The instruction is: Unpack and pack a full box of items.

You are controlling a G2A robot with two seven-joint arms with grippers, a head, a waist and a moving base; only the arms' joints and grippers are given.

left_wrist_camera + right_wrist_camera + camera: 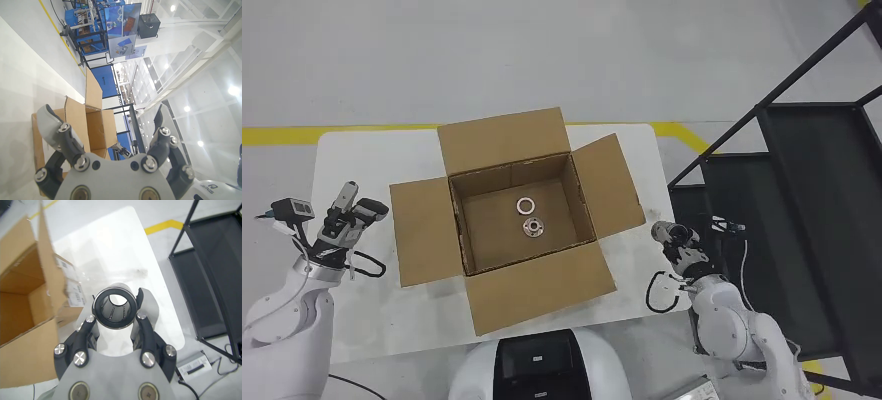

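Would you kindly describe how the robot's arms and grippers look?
The left arm and right arm are rounded white shells, each with a black cable loop at the wrist. The left gripper and right gripper share grey plates, silver screws, black linkages and curved grey-padded fingers.

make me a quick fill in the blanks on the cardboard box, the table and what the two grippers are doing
1. The right gripper is ___ on a hollow silver metal cylinder.
2. The left gripper is ___ and holds nothing.
3. On the floor of the open brown cardboard box lie ___ small round metal parts.
4. The box stands on a ___ table.

Missing words: shut; open; two; white
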